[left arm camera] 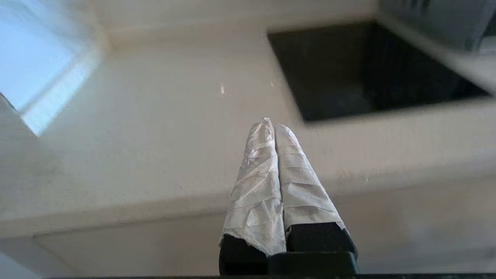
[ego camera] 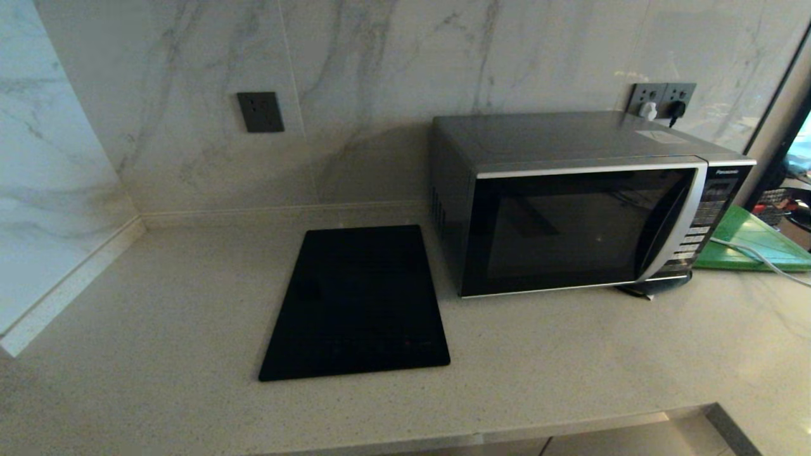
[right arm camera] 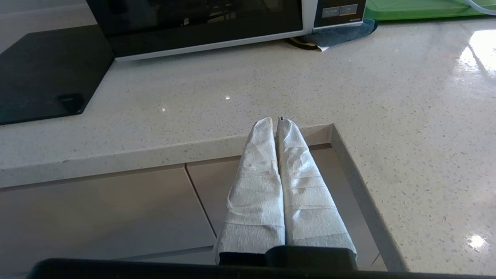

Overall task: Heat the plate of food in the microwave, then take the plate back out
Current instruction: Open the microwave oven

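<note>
A boxy dark grey Panasonic microwave (ego camera: 583, 202) with a dark glass door and curved silver trim sits shut at the far right of a pale speckled stone countertop (ego camera: 158, 329), backed close to a marble wall, near the wall sockets (ego camera: 662, 98) above its far right corner. Just beside it on the left lies a flat black rectangular slab (ego camera: 358, 304), and a flat green board (ego camera: 754, 244) rests to its right, a pale cable trailing across it. The plate of food is in none of the three views; whether it sits behind the dark door cannot be told.

Neither arm shows in the head view. Each wrist camera shows its own gripper held at the near edge of the counter, off every object, seemingly a waiting pose. The left gripper (left arm camera: 274, 126), its fingers wrapped in white tape, is pressed together and carries nothing, with the slab ahead of it. The right gripper (right arm camera: 276, 123), wrapped the same way, is likewise closed and empty, facing the microwave's lower front edge. The door, judging by its closed state, would need opening first.
</note>
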### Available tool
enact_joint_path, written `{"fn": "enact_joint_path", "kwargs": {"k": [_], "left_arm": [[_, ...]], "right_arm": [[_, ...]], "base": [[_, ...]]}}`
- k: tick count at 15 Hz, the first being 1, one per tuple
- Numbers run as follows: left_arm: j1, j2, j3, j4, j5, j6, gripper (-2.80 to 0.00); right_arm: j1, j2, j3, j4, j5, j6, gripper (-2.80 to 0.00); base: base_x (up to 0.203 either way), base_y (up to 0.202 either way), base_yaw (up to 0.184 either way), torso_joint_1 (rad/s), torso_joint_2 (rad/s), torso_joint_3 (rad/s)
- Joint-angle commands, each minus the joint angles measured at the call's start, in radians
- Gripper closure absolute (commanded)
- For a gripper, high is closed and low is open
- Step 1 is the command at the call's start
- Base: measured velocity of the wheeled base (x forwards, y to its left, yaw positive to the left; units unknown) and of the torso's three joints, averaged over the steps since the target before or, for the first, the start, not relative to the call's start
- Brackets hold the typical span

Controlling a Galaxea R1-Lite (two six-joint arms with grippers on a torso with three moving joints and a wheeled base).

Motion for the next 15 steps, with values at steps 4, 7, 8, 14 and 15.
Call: {"fn": "enact_joint_path", "kwargs": {"k": [4,7,8,14,15], "left_arm": [[0.0,0.0,-0.001,0.026,-0.002,-0.01,0.0],[0.0,0.0,0.001,0.025,0.006,-0.049,0.0],[0.0,0.0,0.001,0.025,0.006,-0.068,0.0],[0.0,0.0,-0.001,0.025,0.012,-0.113,0.0],[0.0,0.0,0.001,0.025,0.012,-0.113,0.0]], "right_arm": [[0.0,0.001,0.002,0.0,0.0,0.001,0.0],[0.0,0.001,-0.017,-0.003,-0.002,0.004,0.0],[0.0,0.001,-0.06,0.003,-0.001,0.011,0.0],[-0.001,0.214,-0.437,0.134,0.012,0.045,0.0],[-0.001,0.288,-0.496,0.138,0.01,0.051,0.0]], "base": [[0.0,0.0,0.0,0.0,0.0,0.0],[0.0,0.0,0.0,0.0,0.0,0.0],[0.0,0.0,0.0,0.0,0.0,0.0],[0.0,0.0,0.0,0.0,0.0,0.0],[0.0,0.0,0.0,0.0,0.0,0.0]]}}
